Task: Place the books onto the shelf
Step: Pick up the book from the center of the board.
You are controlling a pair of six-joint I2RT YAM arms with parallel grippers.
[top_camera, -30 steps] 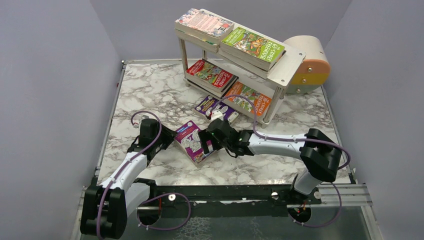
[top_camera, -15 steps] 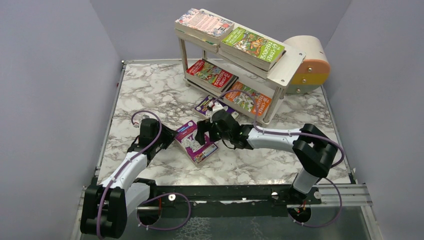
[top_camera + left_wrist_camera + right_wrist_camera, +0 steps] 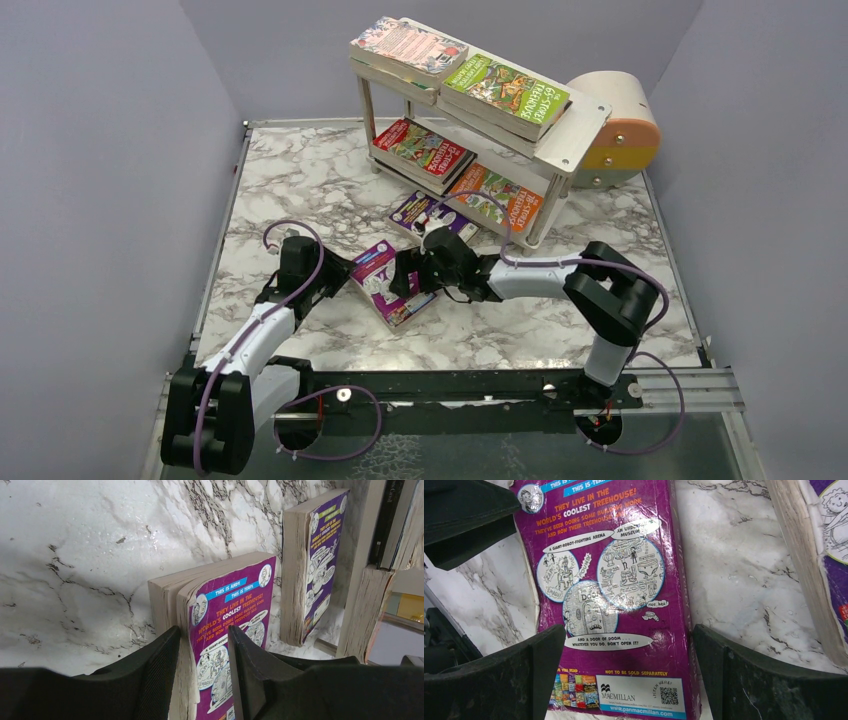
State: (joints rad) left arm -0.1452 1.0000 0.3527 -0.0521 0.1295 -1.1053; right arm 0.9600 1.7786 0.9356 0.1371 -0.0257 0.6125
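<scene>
The left gripper (image 3: 204, 632) is part open at the purple book's edge, one finger at the back cover and the other at the page block. The book is sitting on the marble table (image 3: 300, 180), between the two arms, with its back cover facing up.

The right gripper (image 3: 626, 630) is standing wide open at the opposite end of the book, near the barcode, with one jaw beside each long edge. Contact between the jaws and those edges cannot be confirmed.

A second purple book (image 3: 432, 215) is lying just in front of the shelf (image 3: 575, 135), which is carrying other books on both tiers.
</scene>
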